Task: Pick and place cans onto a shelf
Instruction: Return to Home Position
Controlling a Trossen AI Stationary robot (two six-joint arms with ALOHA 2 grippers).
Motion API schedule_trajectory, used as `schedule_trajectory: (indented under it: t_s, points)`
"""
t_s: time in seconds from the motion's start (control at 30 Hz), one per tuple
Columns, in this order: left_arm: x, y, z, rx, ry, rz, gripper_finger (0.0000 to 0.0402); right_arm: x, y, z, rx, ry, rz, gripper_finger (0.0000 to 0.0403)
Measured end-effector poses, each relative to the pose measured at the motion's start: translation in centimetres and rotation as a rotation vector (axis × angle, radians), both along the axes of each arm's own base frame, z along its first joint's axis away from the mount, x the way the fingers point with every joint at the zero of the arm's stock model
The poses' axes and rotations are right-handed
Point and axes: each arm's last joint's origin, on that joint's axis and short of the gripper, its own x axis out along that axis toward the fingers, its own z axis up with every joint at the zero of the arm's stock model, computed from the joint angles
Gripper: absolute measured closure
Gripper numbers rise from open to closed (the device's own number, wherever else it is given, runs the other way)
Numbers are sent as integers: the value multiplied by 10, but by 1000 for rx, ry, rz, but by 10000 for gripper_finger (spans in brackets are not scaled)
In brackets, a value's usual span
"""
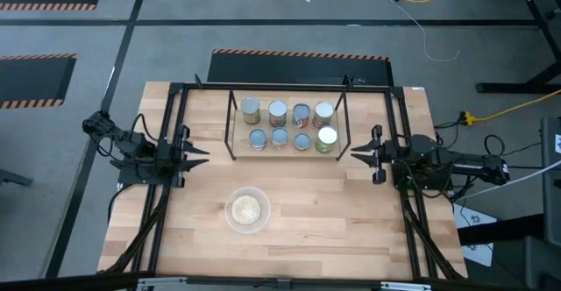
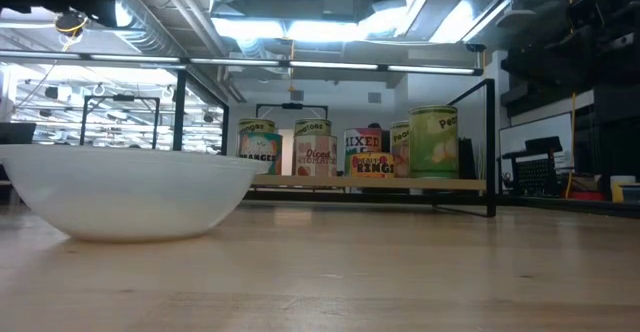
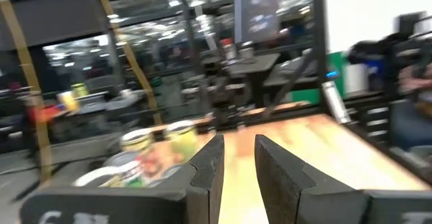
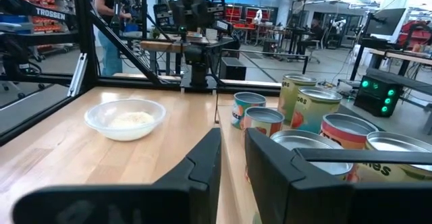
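Wood-topped shelf (image 1: 240, 126) holds eight cans (image 1: 278, 111); left gripper (image 1: 203, 157) and right gripper (image 1: 355, 155), slightly parted, empty, sit clear of its ends.

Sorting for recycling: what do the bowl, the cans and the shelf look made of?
Bowl: likely clear plastic, possibly glass; translucent, glossy wall. Cans: metal, shiny lids, printed labels. Shelf: light wood board with thin black rods, probably painted metal.

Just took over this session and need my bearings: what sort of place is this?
Probably a robotics lab or workshop: a wood table inside a black frame, hazard stripes on the grey floor, and benches with equipment in the room beyond.
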Motion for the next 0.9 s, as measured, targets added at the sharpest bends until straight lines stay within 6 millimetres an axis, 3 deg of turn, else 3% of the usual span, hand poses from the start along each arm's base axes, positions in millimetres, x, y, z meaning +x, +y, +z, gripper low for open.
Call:
schedule_trajectory:
  t_s: [0.23, 0.9]
  points:
    - [-2, 7, 0, 51, 9, 181, 325, 0, 0, 0, -8, 0, 0, 330]
    - [7, 18, -15, 69, 38, 134, 325, 0, 0, 0, -12, 0, -1, 330]
